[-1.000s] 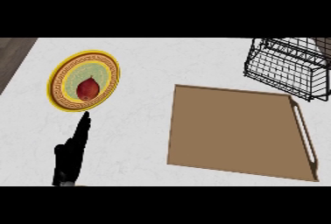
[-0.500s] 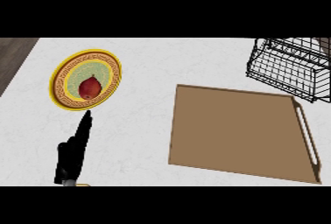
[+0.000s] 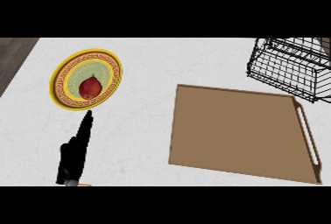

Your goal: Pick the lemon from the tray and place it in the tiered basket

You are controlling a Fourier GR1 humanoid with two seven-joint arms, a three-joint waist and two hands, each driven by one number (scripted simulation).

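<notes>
- Head view: we see no lemon on the brown tray (image 3: 239,131); a red fruit (image 3: 89,87) lies on the yellow-rimmed plate (image 3: 61,74) at left, well apart from the wire tiered basket (image 3: 287,65).
- Our left hand (image 3: 74,151) points its straight, released fingers at the plate's near rim, holding nothing; we judge it idle, not reaching for the fruit.
- Our right hand is out of view.

A dark red, pear-shaped fruit (image 3: 89,87) (no yellow lemon shows) lies on the yellow-rimmed plate (image 3: 65,70); the black wire tiered basket (image 3: 289,66) stands far right; the brown tray (image 3: 242,131) lies flat.
</notes>
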